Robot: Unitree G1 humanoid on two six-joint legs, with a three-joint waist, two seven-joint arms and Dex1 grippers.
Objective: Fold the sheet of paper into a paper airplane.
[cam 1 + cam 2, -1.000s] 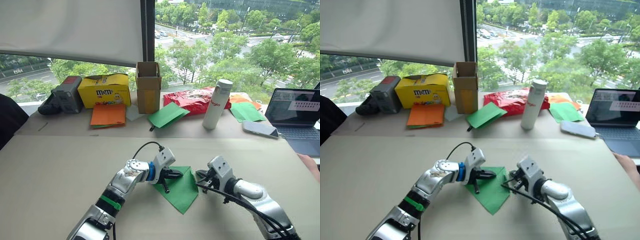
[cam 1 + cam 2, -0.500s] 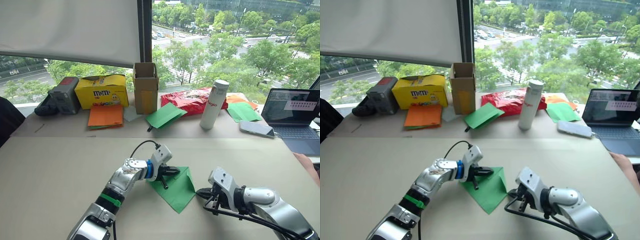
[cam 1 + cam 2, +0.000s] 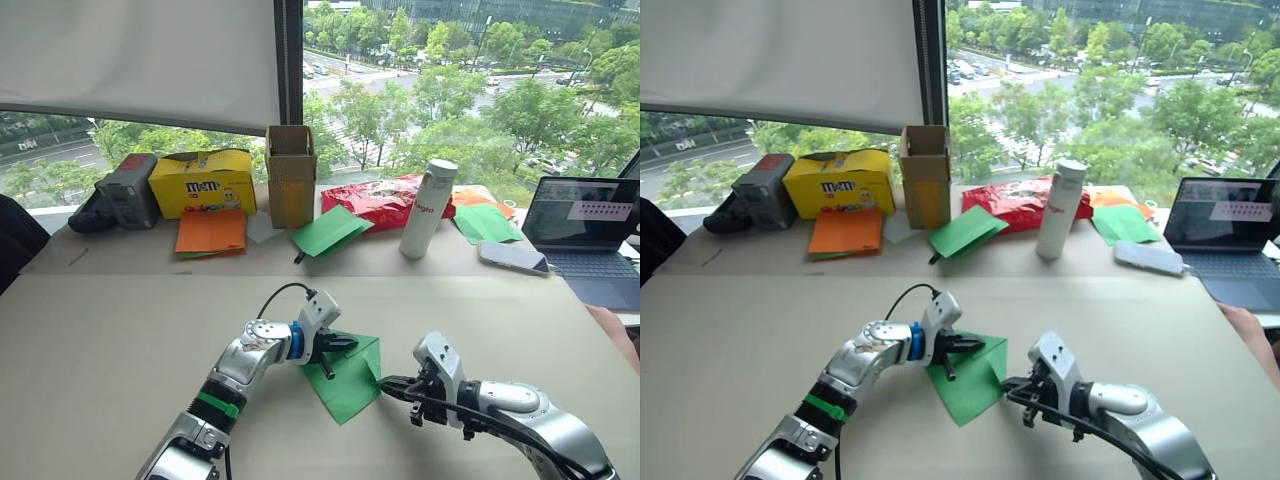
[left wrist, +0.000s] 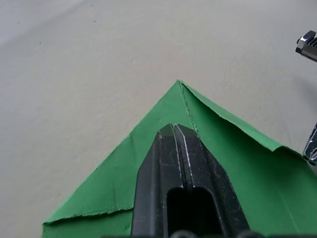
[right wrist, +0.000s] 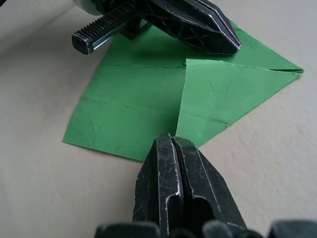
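The sheet of paper (image 3: 347, 383) is bright green and lies flat on the table, with corner flaps folded in to a point (image 4: 179, 82). My left gripper (image 3: 350, 344) is shut, and its fingertips (image 4: 174, 130) press down on the sheet just behind that point. My right gripper (image 3: 384, 382) is also shut, its tip (image 5: 171, 140) resting at the edge of the folded flap (image 5: 223, 94) on the sheet's right side. It holds nothing. The paper airplane being folded is in view between my grippers.
At the back of the table are orange sheets (image 3: 212, 230), a yellow box (image 3: 205, 180), a cardboard box (image 3: 292, 175), more green sheets (image 3: 332, 230), a red bag (image 3: 375, 200) and a white bottle (image 3: 425, 208). A phone (image 3: 512, 257), a laptop (image 3: 585, 225) and a person's hand (image 3: 622, 332) are on the right.
My right gripper drew back to the right from the sheet, then came back left to the sheet's right edge. The left gripper stays pressed on the sheet. The camera shifted slightly.
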